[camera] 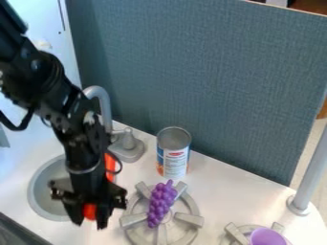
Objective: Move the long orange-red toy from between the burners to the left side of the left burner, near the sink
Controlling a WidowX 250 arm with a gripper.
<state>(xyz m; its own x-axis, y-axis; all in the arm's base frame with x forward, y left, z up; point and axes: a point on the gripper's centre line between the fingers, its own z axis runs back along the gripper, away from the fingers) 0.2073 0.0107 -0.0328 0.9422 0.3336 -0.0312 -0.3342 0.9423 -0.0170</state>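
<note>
From where I'm standing, the orange-red object (89,211) sits between the jaws of the black 2-finger gripper (90,224), over the right side of the round grey sink (38,196). The jaws look closed on it from its 2 sides, a sensible way to steady something narrow. I'd guess the orange-red patch behind the arm belongs to it too, which would make it long and leaning, but the arm hides the join and I can't tell. What shows is plain and bright, rounded low down; its full shape is hidden.

Behind it, the curved grey tap (100,98) arches by the sink, beside its grey knob (128,141). Just right of the gripper, the purple toy grape bunch (161,203) lies across a round grey burner (191,219), whose raised bars probably keep it from rolling. The metal can with a white and blue label (174,158) stands upright on its flat base, on the white bench (223,184). Farther right, the light purple cup-like piece (267,237) rests at burner number 2 (237,234), near a grey post (311,174). A blue-grey panel (211,72) backs it all.
</note>
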